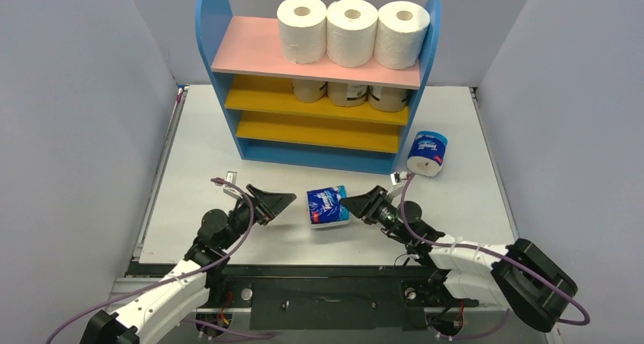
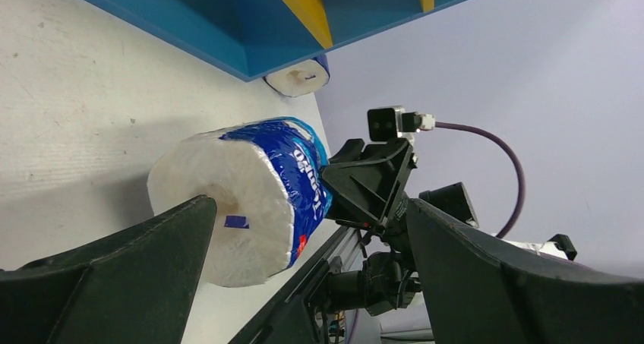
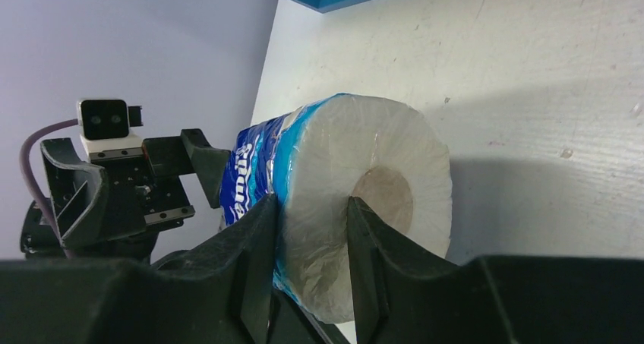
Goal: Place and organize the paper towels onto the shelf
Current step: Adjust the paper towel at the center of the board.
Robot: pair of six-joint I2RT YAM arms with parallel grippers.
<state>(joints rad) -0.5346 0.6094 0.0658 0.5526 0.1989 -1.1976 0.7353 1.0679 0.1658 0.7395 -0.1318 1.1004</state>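
A white counter (image 1: 197, 154) carries a small shelf (image 1: 211, 25) standing toward its far side, with rounded blue side panels, a pink top board and two yellow boards below. Three plain white paper towel rolls (image 1: 351, 31) stand upright in a touching row on the right part of the pink board. Three tan-wrapped rolls (image 1: 348, 93) stand on the upper yellow board just beneath them; their dark labels are too small to read. A loose blue-wrapped roll (image 1: 427, 154) lies on its side on the counter just beside the shelf's right front corner. A gripped blue-wrapped roll (image 1: 327, 206) sits sideways in front of the shelf, between the two tools. The right tool (image 3: 311, 230) is clamped on its right end, one finger at the cardboard core and the other on the outer wrapper, pinching the roll's wall. The left tool (image 1: 277, 203) has its fingers spread wide, holds nothing, and faces the roll's other flat end, near but not touching. White lettering on both blue wrappers reads "Tempo".
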